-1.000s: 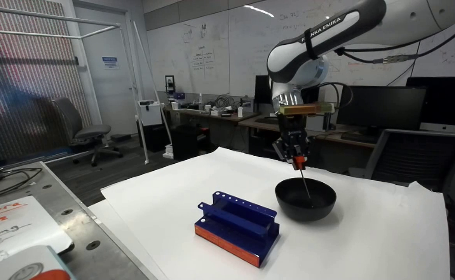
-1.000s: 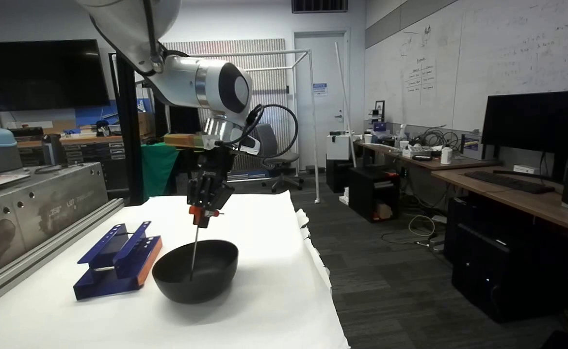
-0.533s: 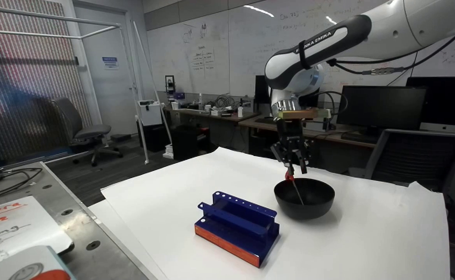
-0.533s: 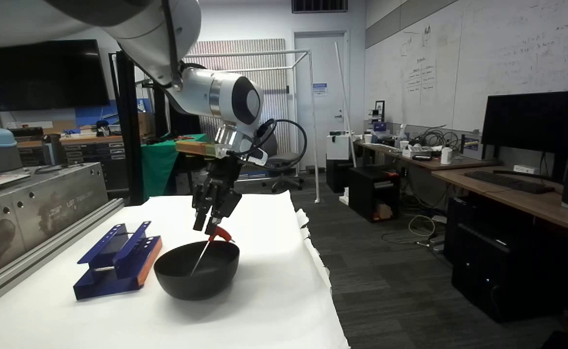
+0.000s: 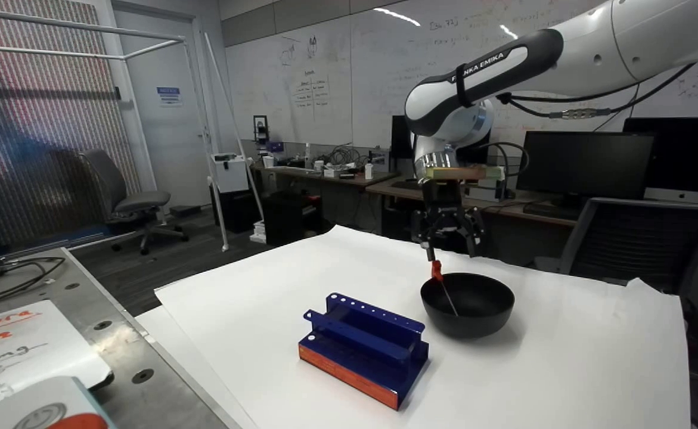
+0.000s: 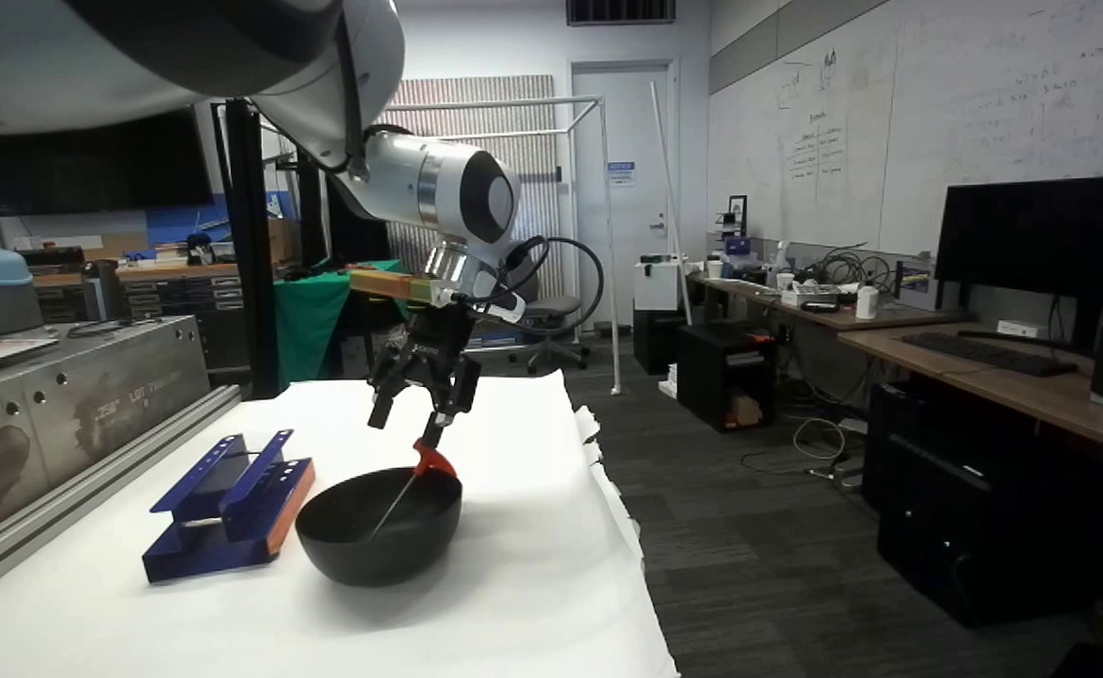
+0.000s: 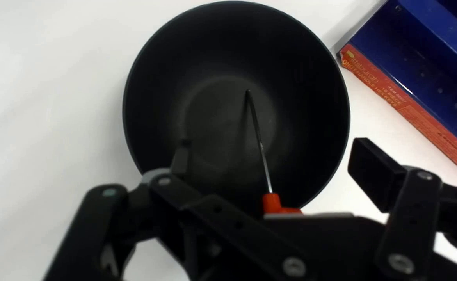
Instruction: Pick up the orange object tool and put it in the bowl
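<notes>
The orange tool [image 5: 437, 271] leans in the black bowl [image 5: 484, 322]. Its thin shaft slants down inside, and its orange handle [image 6: 434, 460] rests at the rim, rising above it. Over the bowl, my gripper [image 5: 452, 252] is open, its fingers spread wide in both exterior views. One fingertip [image 6: 433, 435] is right at the top of the handle; whether they touch I cannot tell. In the wrist view the shaft's tip lies near the middle of the bowl's floor [image 7: 216, 105], and part of the handle is hidden behind the gripper [image 7: 278, 167].
A blue rack [image 5: 357, 342] with an orange front strip stands close beside the bowl on the white-covered table [image 5: 253, 310]. A metal bench [image 5: 128, 339] runs along the table's side. A chair [image 5: 641, 244] and monitors [image 5: 587, 161] are behind.
The gripper was shut on the handle a second ago; its fingers have since spread and let go. The tool has tipped over against the bowl's rim. The arm has come down slightly.
</notes>
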{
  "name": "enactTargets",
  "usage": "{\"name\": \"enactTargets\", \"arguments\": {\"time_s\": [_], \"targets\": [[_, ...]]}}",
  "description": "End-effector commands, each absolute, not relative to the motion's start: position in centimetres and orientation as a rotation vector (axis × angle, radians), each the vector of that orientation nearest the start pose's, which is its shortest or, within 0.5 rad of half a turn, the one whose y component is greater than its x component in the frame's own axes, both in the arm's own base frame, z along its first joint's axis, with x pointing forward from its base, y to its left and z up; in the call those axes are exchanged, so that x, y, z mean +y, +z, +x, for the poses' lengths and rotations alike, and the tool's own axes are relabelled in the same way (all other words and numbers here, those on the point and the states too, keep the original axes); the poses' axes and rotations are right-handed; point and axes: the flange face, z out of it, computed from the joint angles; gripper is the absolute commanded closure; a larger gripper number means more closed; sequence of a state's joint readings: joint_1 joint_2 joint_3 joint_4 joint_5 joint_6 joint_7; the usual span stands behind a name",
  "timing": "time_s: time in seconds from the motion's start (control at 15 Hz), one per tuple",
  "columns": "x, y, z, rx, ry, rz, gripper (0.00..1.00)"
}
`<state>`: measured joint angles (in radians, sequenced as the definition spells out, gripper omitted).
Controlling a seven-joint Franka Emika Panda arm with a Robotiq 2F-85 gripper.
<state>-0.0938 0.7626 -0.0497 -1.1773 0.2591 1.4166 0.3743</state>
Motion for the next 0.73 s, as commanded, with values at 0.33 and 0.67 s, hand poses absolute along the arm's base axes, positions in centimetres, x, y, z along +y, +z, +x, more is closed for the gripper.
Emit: {"name": "enactTargets", "arguments": {"time_s": [0.33,0.67], "targets": [[-6.0,35.5,69.9,0.491,0.481,-2.827,0.00],[-5.9,35.6,70.9,0.498,0.430,-2.837,0.00]]}}
